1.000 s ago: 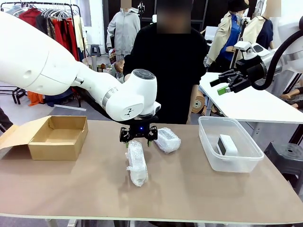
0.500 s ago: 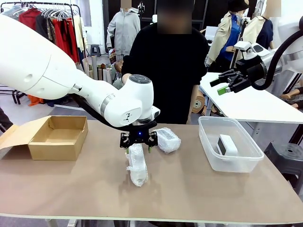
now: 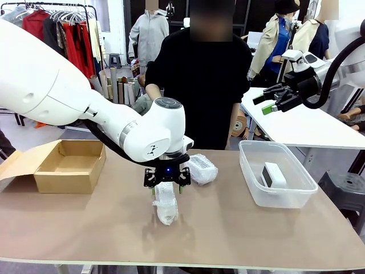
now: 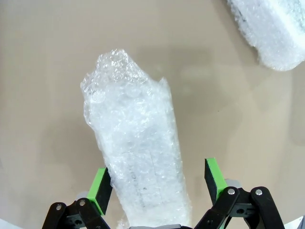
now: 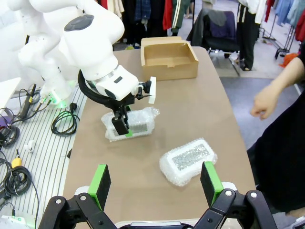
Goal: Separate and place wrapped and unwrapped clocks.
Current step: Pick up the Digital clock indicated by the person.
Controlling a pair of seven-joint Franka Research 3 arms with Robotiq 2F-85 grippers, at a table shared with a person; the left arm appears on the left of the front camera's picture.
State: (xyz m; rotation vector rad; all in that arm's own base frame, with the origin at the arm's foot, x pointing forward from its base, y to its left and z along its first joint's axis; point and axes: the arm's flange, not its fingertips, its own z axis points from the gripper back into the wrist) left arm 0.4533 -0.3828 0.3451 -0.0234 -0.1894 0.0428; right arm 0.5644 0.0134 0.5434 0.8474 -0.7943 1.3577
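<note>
The long wrapped clock (image 3: 165,208) lies in crinkly film at mid table. My left gripper (image 3: 166,186) has come down over its far end, jaws open. In the left wrist view the long wrapped clock (image 4: 136,148) runs between the green pads (image 4: 100,187) without either one pressing it. The squat wrapped clock (image 3: 201,168) lies just behind it to the right, also seen as a squat bundle (image 5: 188,160) from the right wrist. The bare white clock (image 3: 274,174) rests in the clear bin (image 3: 254,191). My right gripper (image 3: 268,103) hangs open high above the table's right side.
An open cardboard box (image 3: 71,165) stands at the table's left end. A person in black stands at the far edge, one hand (image 5: 264,102) held near the table. Bare tabletop lies in front of the long bundle.
My left gripper has dropped and moved toward the near side, from above the long wrapped clock's far end to straddling it. The right arm has stayed still.
</note>
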